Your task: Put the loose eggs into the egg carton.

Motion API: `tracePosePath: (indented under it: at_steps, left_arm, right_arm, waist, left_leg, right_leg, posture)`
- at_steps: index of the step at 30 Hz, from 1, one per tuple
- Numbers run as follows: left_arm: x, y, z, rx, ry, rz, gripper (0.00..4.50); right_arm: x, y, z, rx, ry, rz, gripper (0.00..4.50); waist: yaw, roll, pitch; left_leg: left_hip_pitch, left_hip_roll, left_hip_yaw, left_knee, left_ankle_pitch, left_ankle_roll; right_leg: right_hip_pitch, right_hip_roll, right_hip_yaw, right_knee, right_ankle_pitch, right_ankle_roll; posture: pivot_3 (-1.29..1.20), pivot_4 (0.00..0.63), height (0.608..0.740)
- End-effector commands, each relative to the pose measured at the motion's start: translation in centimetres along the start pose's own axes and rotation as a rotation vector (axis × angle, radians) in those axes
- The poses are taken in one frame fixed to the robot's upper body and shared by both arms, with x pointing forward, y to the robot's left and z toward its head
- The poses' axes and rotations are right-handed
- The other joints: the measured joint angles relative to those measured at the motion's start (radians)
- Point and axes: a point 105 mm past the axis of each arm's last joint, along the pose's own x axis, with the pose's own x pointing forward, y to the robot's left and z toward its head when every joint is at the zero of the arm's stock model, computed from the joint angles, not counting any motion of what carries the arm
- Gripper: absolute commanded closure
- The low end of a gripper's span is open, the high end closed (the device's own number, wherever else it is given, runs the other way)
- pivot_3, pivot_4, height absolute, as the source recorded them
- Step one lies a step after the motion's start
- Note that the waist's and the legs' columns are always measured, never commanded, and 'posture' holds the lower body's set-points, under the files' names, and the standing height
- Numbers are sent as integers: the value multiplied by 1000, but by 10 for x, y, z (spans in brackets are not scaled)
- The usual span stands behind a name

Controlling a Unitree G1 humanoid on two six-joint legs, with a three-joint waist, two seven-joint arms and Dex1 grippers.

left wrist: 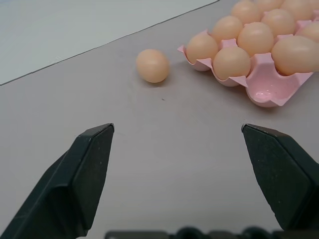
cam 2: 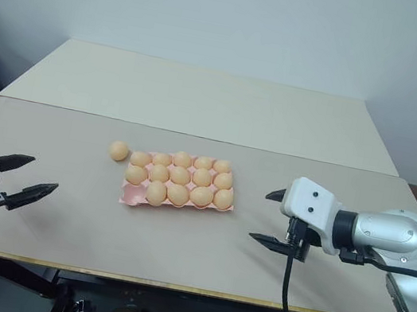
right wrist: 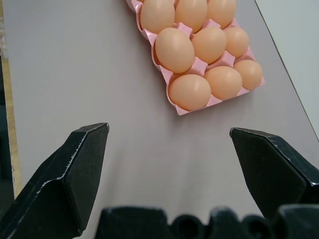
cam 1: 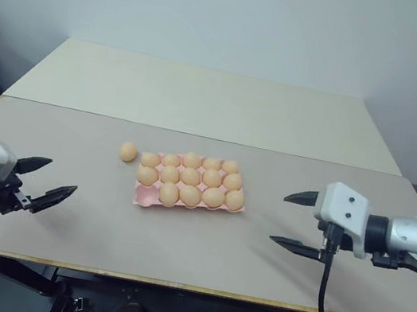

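Pale-pink egg carton (cam 1: 188, 198) sits near the middle of the tabletop (cam 1: 175, 255), nearly full of tan-orange eggs, with one cup empty at its near left corner. One loose egg (cam 1: 128, 151) lies on the bare surface just beside the carton's far left corner, not touching it. My left gripper (cam 1: 48, 183) hovers by the left edge, fingers apart, holding nothing. My right gripper (cam 1: 295, 220) hovers toward the right edge, fingers also spread wide and empty.
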Motion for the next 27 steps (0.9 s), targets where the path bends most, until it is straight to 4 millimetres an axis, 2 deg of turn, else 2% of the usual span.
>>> tracePosePath:
  at_steps: [1,5,16,20,27]
  left_arm:
    - [-2,1,13,33,-39,32,37]
    - [9,12,9,45,-46,95,37]
    - [78,25,-6,-38,-105,41,37]
    - [102,22,-10,-3,-89,-12,37]
    - [134,23,-15,-4,-76,-42,37]
  right_arm:
    - [-2,-5,7,-53,-18,-7,0]
    - [-1,-6,7,-56,-19,-7,0]
    - [-4,-3,8,-48,-11,-50,0]
    - [-7,-1,8,-40,-6,-74,0]
    - [-10,1,7,-26,6,-93,0]
  waist:
    - [0,0,0]
    - [0,0,0]
    - [15,0,0]
    - [16,-1,0]
    - [17,-1,-1]
  left_leg:
    - [0,0,0,0,0,0]
    - [0,0,0,0,0,0]
    - [0,-1,1,0,0,0]
    - [-1,-1,1,0,0,0]
    - [-1,-1,0,0,0,0]
  right_leg:
    - [0,0,0,0,0,0]
    - [0,0,0,0,0,0]
    - [0,1,0,0,3,-3]
    - [0,1,0,0,7,-1]
    - [1,1,0,0,7,1]
  posture:
    - [0,150,740]
    - [0,150,740]
    - [0,150,740]
    - [0,150,740]
    - [0,150,740]
